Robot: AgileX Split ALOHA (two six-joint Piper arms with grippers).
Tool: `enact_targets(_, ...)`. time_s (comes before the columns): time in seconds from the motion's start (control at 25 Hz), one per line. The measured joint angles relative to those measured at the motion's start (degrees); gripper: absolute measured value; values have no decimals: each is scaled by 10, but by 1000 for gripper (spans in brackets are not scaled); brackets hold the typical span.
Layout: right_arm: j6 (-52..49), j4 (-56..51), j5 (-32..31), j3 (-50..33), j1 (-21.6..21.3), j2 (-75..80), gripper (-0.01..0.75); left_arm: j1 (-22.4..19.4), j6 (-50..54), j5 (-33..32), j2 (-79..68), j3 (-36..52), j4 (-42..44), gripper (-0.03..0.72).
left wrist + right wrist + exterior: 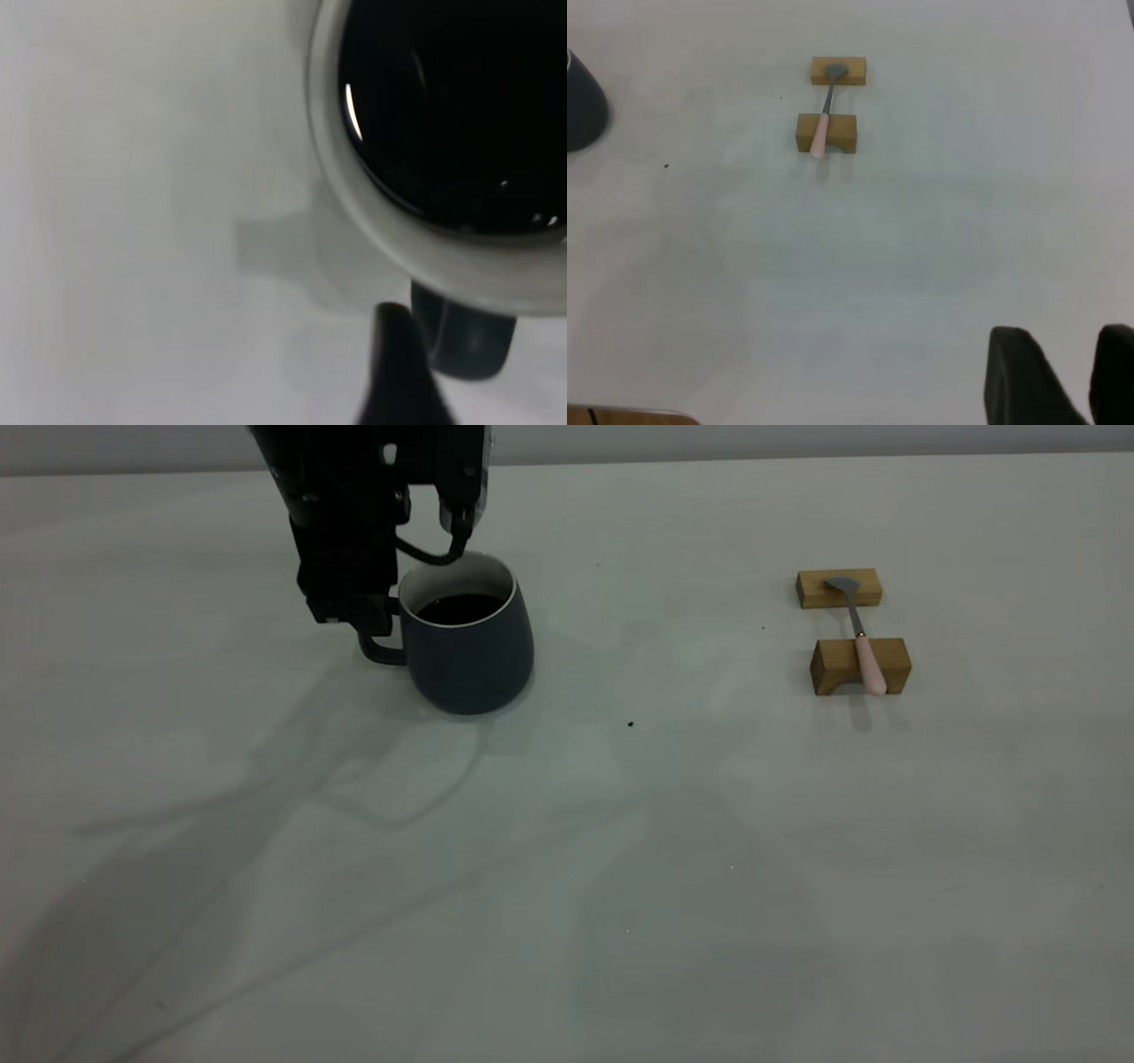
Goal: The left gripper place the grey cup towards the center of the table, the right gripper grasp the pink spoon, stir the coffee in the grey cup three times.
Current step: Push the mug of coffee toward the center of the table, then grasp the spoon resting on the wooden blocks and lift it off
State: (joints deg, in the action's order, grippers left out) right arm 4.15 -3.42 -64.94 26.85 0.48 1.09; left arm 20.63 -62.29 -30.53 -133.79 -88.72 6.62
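The grey cup (468, 646) stands on the table (620, 850), left of its middle, with dark coffee (459, 608) inside. My left gripper (376, 633) hangs over the cup's handle (381, 654). In the left wrist view one finger (403, 372) lies against the handle (465, 341) and no finger shows on the handle's other side, so the jaws stand open around it. The pink spoon (864, 646) lies across two wooden blocks at the right. My right gripper (1083, 372) is open, far from the pink spoon (824, 124) and holding nothing; the exterior view does not show it.
Two tan wooden blocks (839, 589) (859, 666) carry the spoon, bowl on the far one and handle on the near one. A small dark speck (631, 724) lies on the table between cup and blocks. Arm shadows fall across the front left.
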Motion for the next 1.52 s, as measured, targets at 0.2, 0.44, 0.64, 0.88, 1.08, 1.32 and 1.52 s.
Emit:
enact_targets(0.2, 0, 0, 0, 0, 0, 0, 237, 0, 82, -74, 46, -44, 1, 674)
enact_targets(0.44, 0, 0, 0, 0, 0, 0, 237, 0, 353, -196, 177, -98, 1, 567)
enact_targets(0.64, 0, 0, 0, 0, 0, 0, 237, 0, 501, -342, 273, -99, 19, 459)
enact_targets(0.88, 0, 0, 0, 0, 0, 0, 237, 0, 572, -364, 353, -98, 42, 377)
enact_targets(1.08, 0, 0, 0, 0, 0, 0, 238, 0, 588, -364, 457, -16, 19, 346)
enact_targets(1.32, 0, 0, 0, 0, 0, 0, 238, 0, 608, -364, 676, 241, -2, 338)
enact_targets(1.52, 0, 0, 0, 0, 0, 0, 238, -53, 626, -364, 845, 391, -23, 338)
